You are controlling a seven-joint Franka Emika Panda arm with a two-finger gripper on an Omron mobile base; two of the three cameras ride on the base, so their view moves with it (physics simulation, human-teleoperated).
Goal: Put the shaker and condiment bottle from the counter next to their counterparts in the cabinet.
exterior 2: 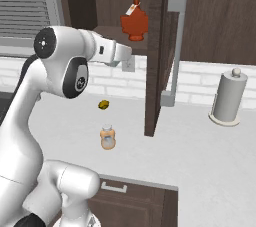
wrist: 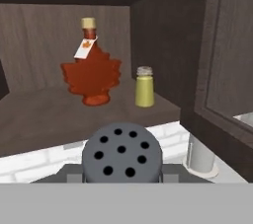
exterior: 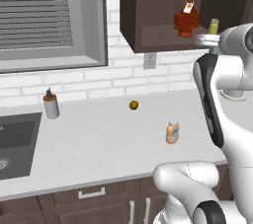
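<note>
The shaker's dark grey cap (wrist: 122, 153), dotted with holes, sits low in the hand view, and my gripper (wrist: 122, 174) is shut on the shaker. My gripper (exterior: 207, 41) hovers just in front of and slightly below the cabinet (exterior: 148, 6) shelf. On that shelf (wrist: 39, 114) stand the counterparts: a dark red leaf-shaped bottle (wrist: 91, 75) with a tan cap and a yellow-green shaker (wrist: 144, 87) to its right. The condiment bottle (exterior: 172, 133), squat and orange-tan, stands upright on the counter (exterior: 99, 144), well below my gripper (exterior 2: 124, 57).
The open cabinet door (exterior 2: 156, 56) hangs edge-on just right of the hand. A grey cylinder (exterior: 51, 105) stands near the sink (exterior: 15, 144) at left. A small yellow-brown item (exterior: 134, 105) lies by the back wall. A paper towel holder (exterior 2: 229, 96) stands at right.
</note>
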